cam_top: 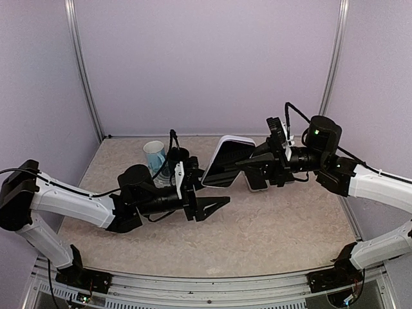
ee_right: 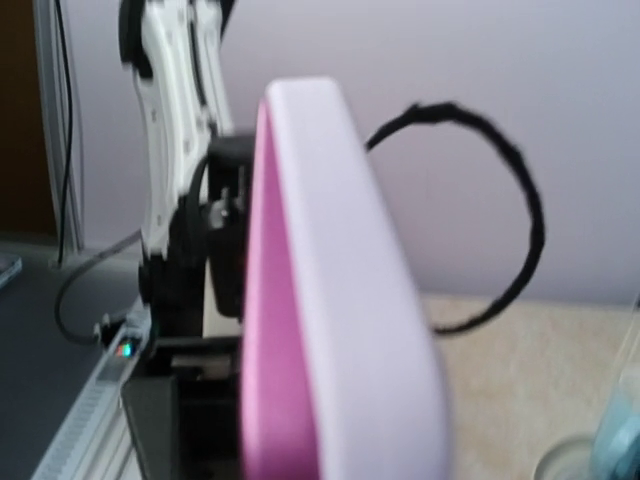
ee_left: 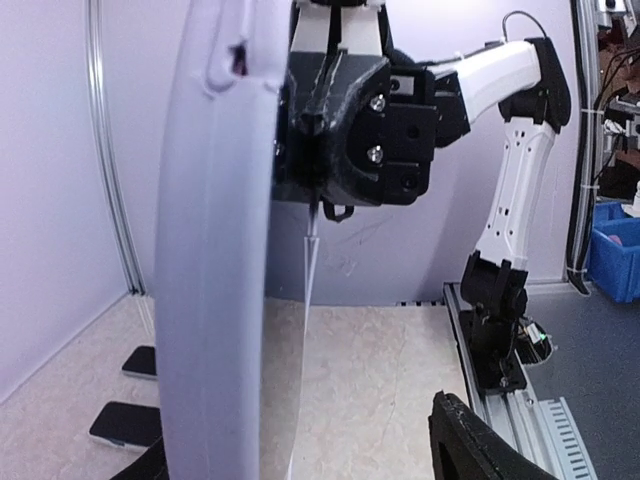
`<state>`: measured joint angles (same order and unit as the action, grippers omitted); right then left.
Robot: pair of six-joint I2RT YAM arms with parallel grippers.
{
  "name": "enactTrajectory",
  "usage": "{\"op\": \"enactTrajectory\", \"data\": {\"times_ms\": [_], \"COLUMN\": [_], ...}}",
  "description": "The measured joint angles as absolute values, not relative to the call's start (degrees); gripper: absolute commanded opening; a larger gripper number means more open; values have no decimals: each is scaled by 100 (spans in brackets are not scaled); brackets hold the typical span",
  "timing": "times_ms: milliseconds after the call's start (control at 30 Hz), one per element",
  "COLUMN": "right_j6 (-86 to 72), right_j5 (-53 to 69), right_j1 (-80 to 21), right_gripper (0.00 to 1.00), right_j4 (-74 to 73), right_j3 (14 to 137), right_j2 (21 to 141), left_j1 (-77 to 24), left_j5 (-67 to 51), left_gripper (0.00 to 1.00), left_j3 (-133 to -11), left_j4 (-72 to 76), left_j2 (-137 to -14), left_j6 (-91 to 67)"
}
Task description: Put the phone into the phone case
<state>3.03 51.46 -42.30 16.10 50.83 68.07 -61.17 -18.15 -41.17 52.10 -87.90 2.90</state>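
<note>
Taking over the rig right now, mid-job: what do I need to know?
Left claw: open, empty, high over the table, pointing toward the case.
Right claw: shut on the white phone case, held up off the table and tilted on edge.
Seen from above, a dark face fills the case's rim; I cannot tell whether that is the phone fully seated.
A paper cup stands on the table behind the left arm.
Left to do: check the seating and probably press the corners home with the free claw.
</note>
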Motion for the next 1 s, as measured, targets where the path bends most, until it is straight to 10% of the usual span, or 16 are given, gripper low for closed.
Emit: {"op": "enactTrajectory", "data": {"times_ms": [100,233,433,567,633,667,800,900,1000], "right_j6": [38,-158,-434,-534,-543,-548,-576,-600,-652], "right_j5": [5210,5317,5419,5402,5382,5378,5411,5426,5457], "right_j1": [-4233,-4233,-4237,-4237,-4235,-4235,-4239,-4239,-4237], "right_gripper": [0,0,0,0,0,0,0,0,0], "right_j4": [2014,2281,2418,2469,2475,2475,2692,2836,2882], "right_j3": [5085,5098,5103,5103,5100,5100,5100,5100,5100], "right_j2": [6744,6702,6560,6455,6407,6386,6322,6263,6241], "left_j1": [-6169,-6176,-6165,-6182,-6191,-6200,-6248,-6263,-6272], "left_j5": [-1824,-1981,-2108,-2191,-2209,-2213,-2228,-2241,-2193], "left_gripper": [61,16,0,0,51,60,39,3,0], "left_j3": [-4145,-4386,-4670,-4823,-4882,-4904,-4921,-4921,-4930], "left_j4": [5701,6167,6342,6300,6252,6246,6200,6204,6248], "left_j2": [-8796,-8956,-9109,-9146,-9148,-9148,-9174,-9240,-9295], "left_j6": [185,-36,-60,-16,3,32,54,49,128]}}
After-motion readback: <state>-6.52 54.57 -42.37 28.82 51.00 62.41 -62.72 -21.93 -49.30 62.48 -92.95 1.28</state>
